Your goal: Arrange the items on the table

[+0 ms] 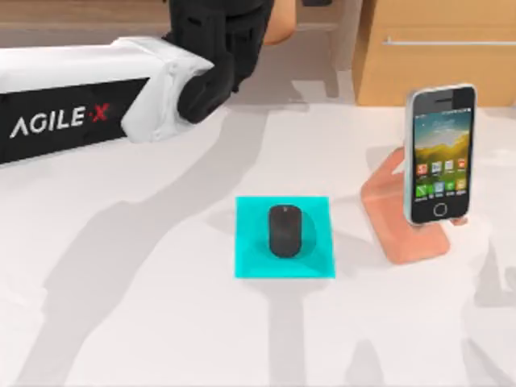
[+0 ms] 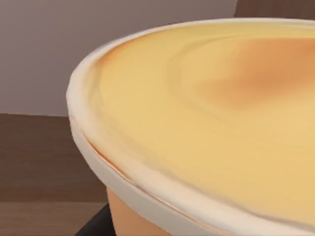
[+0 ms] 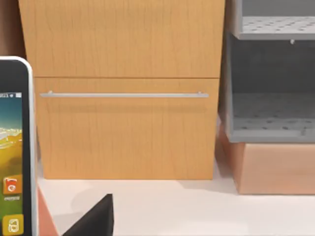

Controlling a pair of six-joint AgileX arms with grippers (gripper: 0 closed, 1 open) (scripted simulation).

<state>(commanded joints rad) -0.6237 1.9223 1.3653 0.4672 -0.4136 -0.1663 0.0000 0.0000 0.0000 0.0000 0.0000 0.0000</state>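
The left arm [image 1: 97, 105] reaches in from the top view's left side toward the far middle of the bench [image 1: 121, 322]. Its white link carries the lettering "AGILE·X" on a black panel. The left gripper's black wrist housing hides the fingers from above, so their opening cannot be told. The left wrist view shows, very close up, the yellowish lid and cream rim of the cup [image 2: 206, 123], with its orange-tan wall below the rim. Whether the cup is gripped cannot be told.

The mouse [image 1: 285, 230] lies at the centre of the cyan mat [image 1: 250, 258], which sits flat at mid-bench.

The smartphone [image 1: 439, 153] stands upright on the salmon-pink phone stand [image 1: 403, 230], to the right of the mat. Its screen shows rows of coloured icons; their labels are too small to read.

The wooden cabinet [image 1: 435, 72] with a metal handle stands behind the phone at the far right. The right wrist view faces this cabinet, with the phone's edge beside it. The state of the right gripper's fingers cannot be told.
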